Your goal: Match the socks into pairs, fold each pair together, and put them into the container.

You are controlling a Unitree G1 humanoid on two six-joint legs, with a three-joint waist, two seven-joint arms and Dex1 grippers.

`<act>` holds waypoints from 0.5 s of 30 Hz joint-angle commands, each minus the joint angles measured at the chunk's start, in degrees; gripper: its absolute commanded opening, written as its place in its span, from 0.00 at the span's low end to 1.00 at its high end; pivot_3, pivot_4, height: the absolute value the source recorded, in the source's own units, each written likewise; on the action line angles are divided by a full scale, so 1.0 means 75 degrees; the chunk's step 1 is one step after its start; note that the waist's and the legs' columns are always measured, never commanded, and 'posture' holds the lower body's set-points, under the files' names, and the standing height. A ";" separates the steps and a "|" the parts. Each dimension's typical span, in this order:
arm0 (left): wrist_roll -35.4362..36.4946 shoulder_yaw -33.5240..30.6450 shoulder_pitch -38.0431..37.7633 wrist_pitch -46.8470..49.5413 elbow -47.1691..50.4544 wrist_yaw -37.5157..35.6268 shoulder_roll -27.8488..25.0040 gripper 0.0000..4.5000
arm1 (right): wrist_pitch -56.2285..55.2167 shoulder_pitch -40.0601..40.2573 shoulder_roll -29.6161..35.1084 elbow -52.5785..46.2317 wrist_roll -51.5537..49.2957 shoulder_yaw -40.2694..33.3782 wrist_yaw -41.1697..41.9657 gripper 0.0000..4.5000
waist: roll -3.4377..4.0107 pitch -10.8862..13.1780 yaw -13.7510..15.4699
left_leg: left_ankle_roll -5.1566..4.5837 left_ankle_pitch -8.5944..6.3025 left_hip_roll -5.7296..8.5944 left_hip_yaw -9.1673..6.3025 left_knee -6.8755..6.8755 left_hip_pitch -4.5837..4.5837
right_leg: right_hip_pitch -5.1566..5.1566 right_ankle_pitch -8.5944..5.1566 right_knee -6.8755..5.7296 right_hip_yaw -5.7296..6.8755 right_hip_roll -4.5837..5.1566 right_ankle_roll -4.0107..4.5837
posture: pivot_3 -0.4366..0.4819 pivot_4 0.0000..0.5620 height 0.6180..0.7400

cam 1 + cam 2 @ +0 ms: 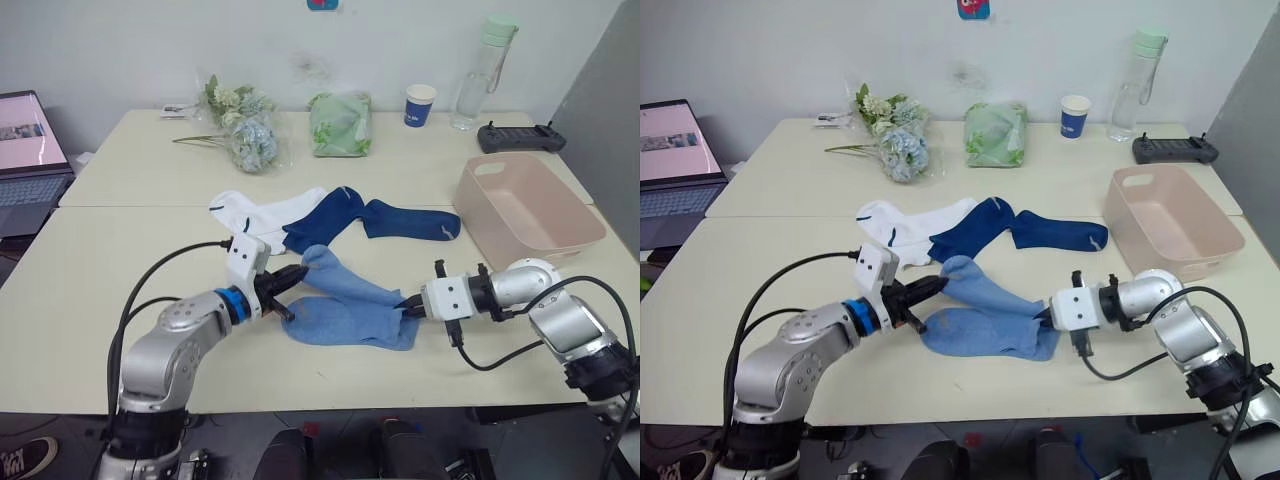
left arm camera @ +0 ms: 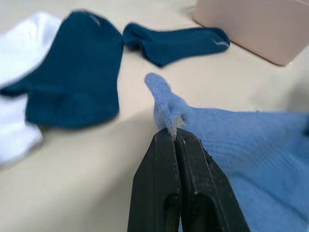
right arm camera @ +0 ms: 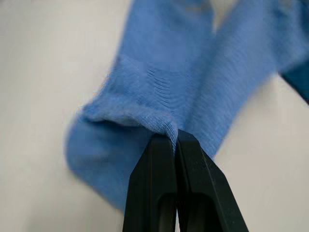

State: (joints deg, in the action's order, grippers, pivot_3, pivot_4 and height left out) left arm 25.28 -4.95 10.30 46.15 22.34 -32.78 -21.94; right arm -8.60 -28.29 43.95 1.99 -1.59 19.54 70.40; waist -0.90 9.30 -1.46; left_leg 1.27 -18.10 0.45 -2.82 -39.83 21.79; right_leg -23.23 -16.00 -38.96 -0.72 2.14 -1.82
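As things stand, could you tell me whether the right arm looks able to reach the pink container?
Probably yes, but not freely. The container sits on the robot's right, close beside the right gripper, with bare table between them. That gripper is shut on a light blue sock, though, so it would carry that along.

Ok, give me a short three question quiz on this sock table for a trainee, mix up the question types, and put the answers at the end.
1. True or false: the pink tub already holds socks.
2. What does the left gripper pinch? A white sock, B light blue sock, C navy sock.
3. Fill in: the right gripper is shut on a ____ sock.

Key: 1 false; 2 B; 3 light blue.
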 commanded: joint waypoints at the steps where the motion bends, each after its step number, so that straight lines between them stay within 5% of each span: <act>1: 0.0242 -0.0158 -0.0398 0.0033 0.0726 0.0530 0.0308 0.00 | -0.0571 -0.0405 -0.0393 0.0550 -0.0188 -0.0015 0.0252 0.01 | 0.0000 0.0000 -0.0003 | 0.0000 0.0000 -0.0001 0.0001 0.0000 -0.0002 | 0.0001 0.0000 0.0000 -0.0001 -0.0001 0.0000 | 0.48 0.27 1.00; 5: 0.0013 -0.0039 -0.0781 -0.0331 0.0611 0.0857 0.0475 0.14 | -0.0713 -0.0447 -0.0526 0.0883 -0.0200 -0.0126 0.0392 0.22 | 0.0000 0.0000 0.0011 | 0.0001 0.0001 0.0001 0.0001 0.0001 0.0001 | 0.0002 0.0000 0.0004 -0.0001 0.0001 0.0000 | 0.48 0.27 1.00; 13: 0.0341 -0.0719 -0.0711 -0.0599 0.0301 0.0545 -0.0150 0.71 | 0.0801 0.0606 0.0262 -0.0200 -0.0997 -0.1414 -0.0122 0.84 | 0.0000 0.0000 0.0167 | 0.0001 -0.0001 0.0002 0.0002 0.0003 0.0006 | 0.0002 0.0001 0.0014 0.0000 0.0005 0.0001 | 0.48 0.27 1.00; 15: 0.0388 -0.0749 -0.0416 -0.0659 -0.0122 0.0256 -0.0418 0.86 | 0.2036 0.1243 0.0322 -0.1130 -0.1584 -0.1780 -0.0395 0.84 | 0.0001 -0.0001 0.0189 | 0.0000 -0.0001 0.0001 0.0000 0.0006 0.0006 | 0.0002 0.0000 0.0013 0.0003 0.0005 0.0002 | 0.48 0.27 1.00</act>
State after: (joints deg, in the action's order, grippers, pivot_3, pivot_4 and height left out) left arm 27.00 -9.82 5.34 42.91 22.43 -28.73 -24.03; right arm -0.57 -20.96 46.11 0.39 -8.59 9.15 69.35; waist -0.89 9.30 -0.04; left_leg 1.26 -18.11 0.45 -2.83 -39.79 21.83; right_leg -23.22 -16.00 -38.87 -0.69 2.17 -1.80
